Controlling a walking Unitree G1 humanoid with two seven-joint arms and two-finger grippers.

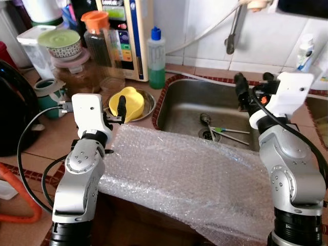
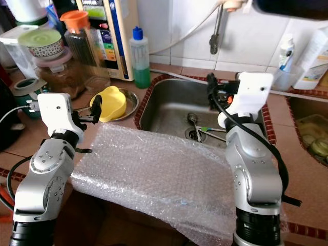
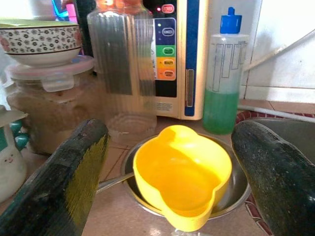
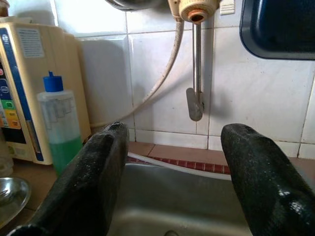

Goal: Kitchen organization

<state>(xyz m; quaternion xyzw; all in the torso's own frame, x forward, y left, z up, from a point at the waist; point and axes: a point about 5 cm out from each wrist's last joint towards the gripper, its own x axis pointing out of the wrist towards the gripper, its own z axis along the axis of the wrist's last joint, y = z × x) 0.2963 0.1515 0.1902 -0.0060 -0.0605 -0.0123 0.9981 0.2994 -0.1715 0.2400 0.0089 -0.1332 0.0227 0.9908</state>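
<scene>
While both spread, left end effector (image 3: 170,182) faces glossy yellow cup (image 3: 181,174), right end effector (image 4: 177,177) over steel sink (image 1: 189,105), crinkled bubble wrap (image 1: 179,169)

A: Counts around the sink (image 1: 184,105) — two sink basins, one tap (image 4: 196,73) above it, one sheet of bubble wrap (image 1: 179,177) across its front edge.

B: Utensils inside it?

A: About three thin ones (image 1: 223,132) near the drain, hard to separate.

B: Left of the sink?

A: One green soap bottle (image 1: 156,59), one yellow cup (image 3: 179,174), one metal dish (image 3: 234,194) under it, one patterned bowl (image 3: 42,42), one orange-lidded jar (image 1: 100,41), one wall appliance (image 3: 179,54). Two grippers — left gripper (image 1: 121,114), right gripper (image 1: 254,82), both with fingers spread.
</scene>
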